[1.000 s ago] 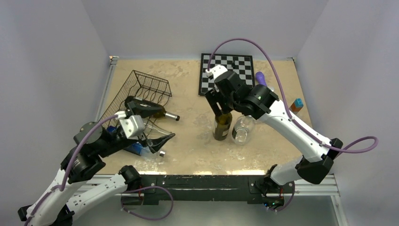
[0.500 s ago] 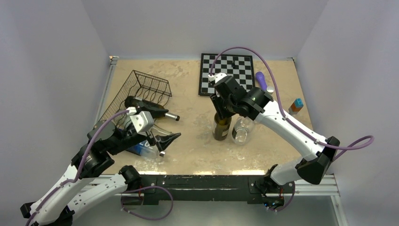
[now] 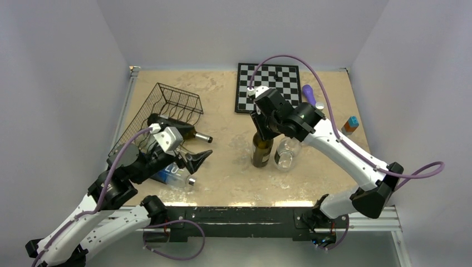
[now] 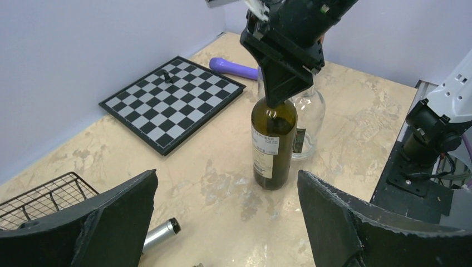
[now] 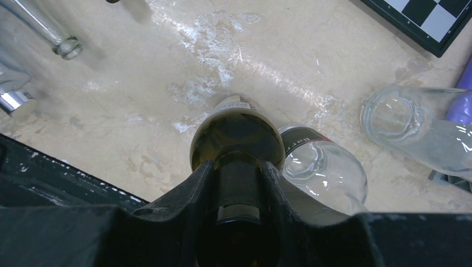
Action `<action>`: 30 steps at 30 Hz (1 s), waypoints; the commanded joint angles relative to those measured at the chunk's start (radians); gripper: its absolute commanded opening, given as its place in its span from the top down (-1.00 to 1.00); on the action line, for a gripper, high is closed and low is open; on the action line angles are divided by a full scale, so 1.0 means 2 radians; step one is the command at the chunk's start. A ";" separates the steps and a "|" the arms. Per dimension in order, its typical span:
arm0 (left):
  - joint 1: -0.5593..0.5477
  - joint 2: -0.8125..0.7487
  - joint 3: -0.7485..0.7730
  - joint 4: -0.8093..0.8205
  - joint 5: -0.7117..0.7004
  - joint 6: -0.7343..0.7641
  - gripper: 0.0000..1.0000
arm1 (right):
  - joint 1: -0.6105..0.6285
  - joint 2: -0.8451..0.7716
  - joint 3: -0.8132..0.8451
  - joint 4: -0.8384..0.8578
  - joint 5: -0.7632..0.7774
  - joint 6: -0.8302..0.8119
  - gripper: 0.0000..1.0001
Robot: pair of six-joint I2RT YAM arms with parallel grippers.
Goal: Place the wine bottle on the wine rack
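Note:
A dark green wine bottle [image 3: 262, 151] with a pale label stands upright mid-table, also seen in the left wrist view [image 4: 273, 144]. My right gripper [image 3: 260, 132] comes down from above and is shut on its neck. In the right wrist view both fingers [image 5: 192, 192] press the sides of the neck above the bottle's shoulder [image 5: 236, 136]. The black wire wine rack [image 3: 172, 100] sits tilted at the far left with another dark bottle [image 3: 178, 130] lying across it. My left gripper [image 3: 197, 158] hangs open beside the rack, empty, facing the wine bottle.
A clear glass bottle [image 3: 286, 153] stands just to the wine bottle's right. A chessboard [image 3: 270, 83] lies at the back, a purple object [image 3: 309, 93] to its right, a small orange-and-blue item [image 3: 350, 123] further right. Clear bottles [image 3: 178, 177] lie under my left arm.
My right gripper lowered slightly and shut on the wine bottle's neck. My left arm lowered slightly, staying open.

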 commanded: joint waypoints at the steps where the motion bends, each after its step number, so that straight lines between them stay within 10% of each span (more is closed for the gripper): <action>1: -0.001 0.012 0.009 0.003 0.004 -0.028 -0.99 | -0.001 -0.048 0.060 0.034 -0.037 -0.005 1.00; 25: -0.001 0.091 -0.090 0.088 0.128 -0.047 -0.98 | -0.001 -0.067 0.152 0.142 -0.345 0.149 1.00; 30: -0.001 0.089 -0.086 0.066 0.126 -0.018 -0.40 | -0.001 -0.071 0.143 0.161 -0.370 0.158 1.00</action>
